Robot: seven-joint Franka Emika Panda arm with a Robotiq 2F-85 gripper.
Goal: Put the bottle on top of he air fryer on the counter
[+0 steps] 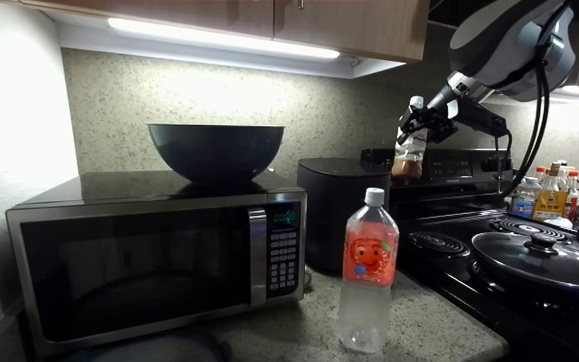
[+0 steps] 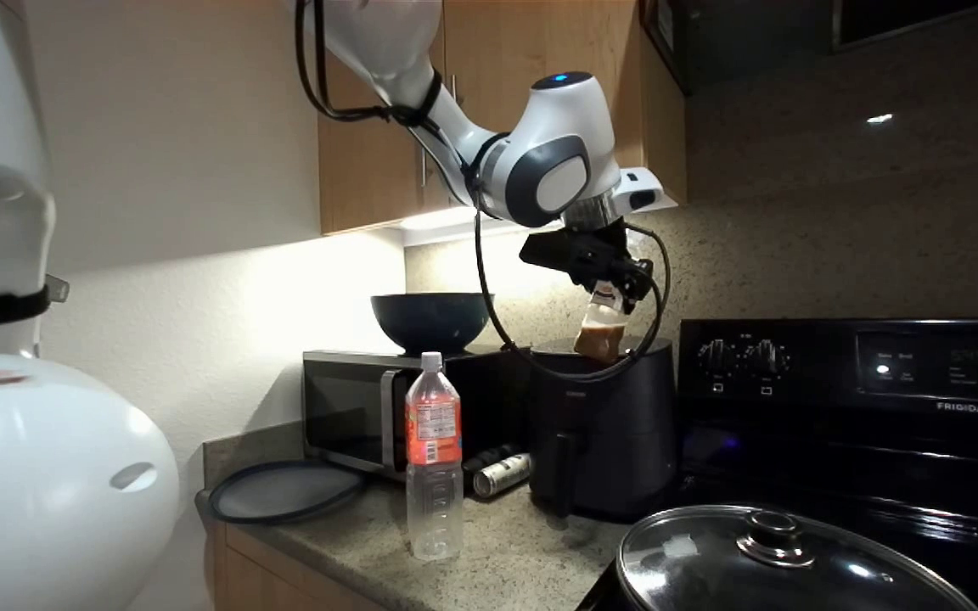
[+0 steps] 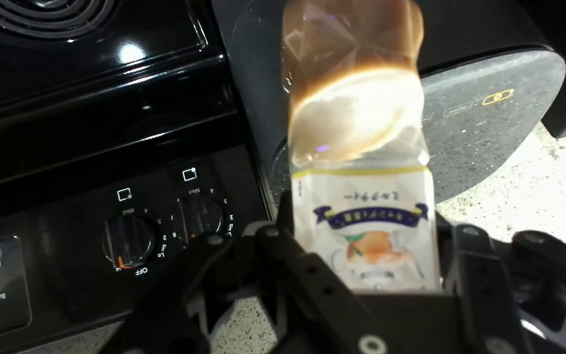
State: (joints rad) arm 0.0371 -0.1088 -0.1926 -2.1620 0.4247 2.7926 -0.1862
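Clamped the black two-fingered gripper (image 3: 364, 236) around a small, white-capped clear plastic bottle (image 2: 601, 333), brown in its lower part. Held it tilted near the top of the black, rounded, boxy air fryer (image 2: 625, 433); could not tell contact from a gap. Saw in front of the air fryer a tall, red-labelled clear plastic bottle (image 1: 370, 256) upright on the speckled grey stone-look counter (image 2: 523, 543), and beside the air fryer a boxy silver-and-black microwave (image 1: 133, 271).
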